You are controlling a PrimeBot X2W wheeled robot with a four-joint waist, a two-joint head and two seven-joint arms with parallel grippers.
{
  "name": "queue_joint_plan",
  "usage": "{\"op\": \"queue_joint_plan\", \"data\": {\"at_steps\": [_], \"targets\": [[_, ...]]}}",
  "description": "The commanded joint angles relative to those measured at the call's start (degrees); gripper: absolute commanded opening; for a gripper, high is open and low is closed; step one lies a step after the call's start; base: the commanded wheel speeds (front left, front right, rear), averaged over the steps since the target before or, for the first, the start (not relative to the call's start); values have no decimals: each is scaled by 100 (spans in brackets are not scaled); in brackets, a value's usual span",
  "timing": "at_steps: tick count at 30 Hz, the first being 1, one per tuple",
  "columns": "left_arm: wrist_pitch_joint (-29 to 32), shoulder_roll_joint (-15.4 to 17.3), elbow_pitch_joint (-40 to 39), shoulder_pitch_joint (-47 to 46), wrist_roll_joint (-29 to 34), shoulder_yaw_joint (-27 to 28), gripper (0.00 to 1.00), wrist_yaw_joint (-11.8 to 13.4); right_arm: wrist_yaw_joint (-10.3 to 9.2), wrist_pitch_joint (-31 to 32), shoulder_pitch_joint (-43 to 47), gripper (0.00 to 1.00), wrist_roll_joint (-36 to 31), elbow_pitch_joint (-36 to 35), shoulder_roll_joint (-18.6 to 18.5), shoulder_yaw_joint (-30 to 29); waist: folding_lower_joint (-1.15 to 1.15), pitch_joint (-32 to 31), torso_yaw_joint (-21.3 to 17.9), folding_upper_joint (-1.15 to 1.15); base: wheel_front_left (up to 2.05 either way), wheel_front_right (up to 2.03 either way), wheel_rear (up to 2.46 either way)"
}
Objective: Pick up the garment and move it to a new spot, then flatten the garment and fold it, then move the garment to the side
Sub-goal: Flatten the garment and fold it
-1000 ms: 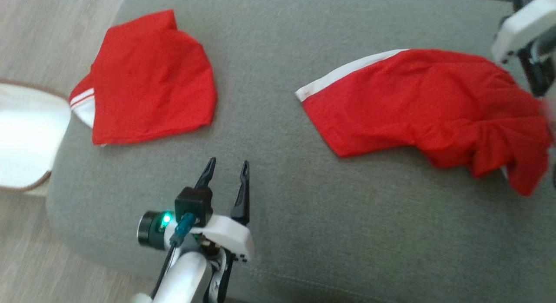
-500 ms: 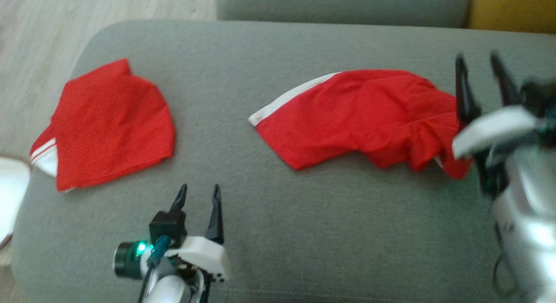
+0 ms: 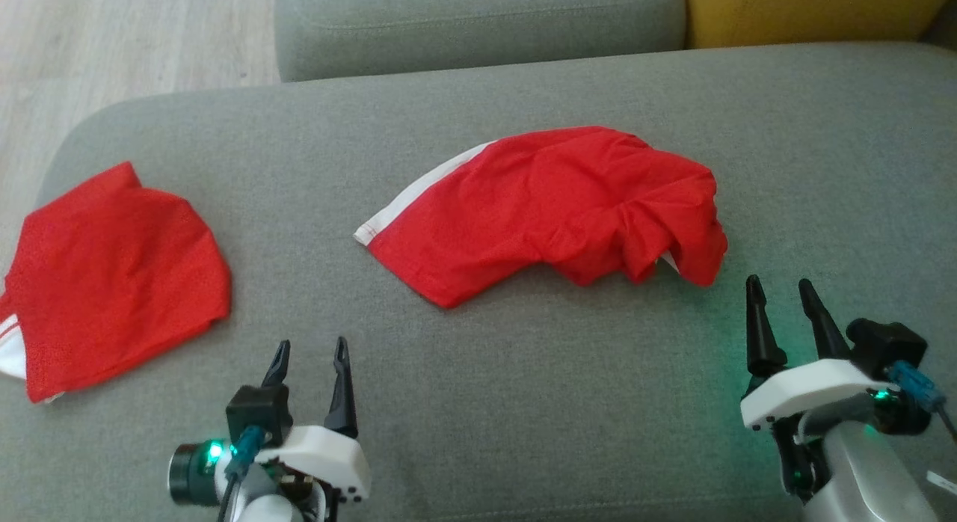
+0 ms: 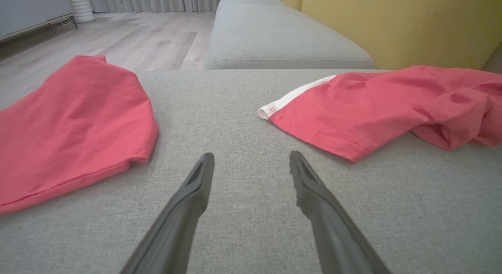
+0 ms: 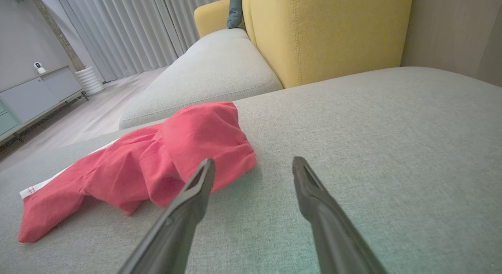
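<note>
A crumpled red garment (image 3: pixel 553 208) with a white band lies in the middle of the grey sofa seat (image 3: pixel 523 380), its right end bunched up. The left wrist view shows this garment (image 4: pixel 376 105) at the right; the right wrist view has it (image 5: pixel 157 164) at the left. A second red garment (image 3: pixel 112 275), folded flat, lies at the seat's left end (image 4: pixel 66 125). My left gripper (image 3: pixel 309 354) hovers open near the front edge, between the two garments. My right gripper (image 3: pixel 781 290) is open just right of the bunched end, holding nothing.
Another grey cushion (image 3: pixel 478 21) and a yellow backrest (image 3: pixel 807 10) stand behind the seat. Wooden floor (image 3: pixel 112 36) shows at the far left. A low cabinet (image 5: pixel 35 93) and curtains (image 5: pixel 129 26) stand across the room.
The head camera has swung right and up, shifting the whole picture left. My right gripper has dropped from beside the garment's right end to the lower right. The crumpled garment lies free.
</note>
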Motion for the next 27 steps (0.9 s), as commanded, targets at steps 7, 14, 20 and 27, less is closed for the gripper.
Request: {"op": "queue_joint_plan", "data": {"at_steps": [7, 14, 20, 27], "targets": [[-32, 16, -163, -480, -8, -88, 100, -60, 37, 69, -943, 100, -70, -64, -257, 636, 0, 427, 255, 0, 0, 0, 0], [-32, 16, -182, -825, -135, -465, 100, -16, 37, 796, -2541, 100, 326, 163, -811, 1668, 0, 920, 794, 0, 0, 0, 0], [-32, 16, -182, -1025, -207, -704, 100, 33, 37, 1360, -3583, 100, 445, 563, -1291, 2563, 0, 1258, 1278, 0, 0, 0, 0], [-32, 16, -297, -1254, -469, -1158, 100, 136, 37, 2060, -4502, 100, 785, 1399, -1956, 3627, 0, 1722, 1981, 0, 0, 0, 0]]}}
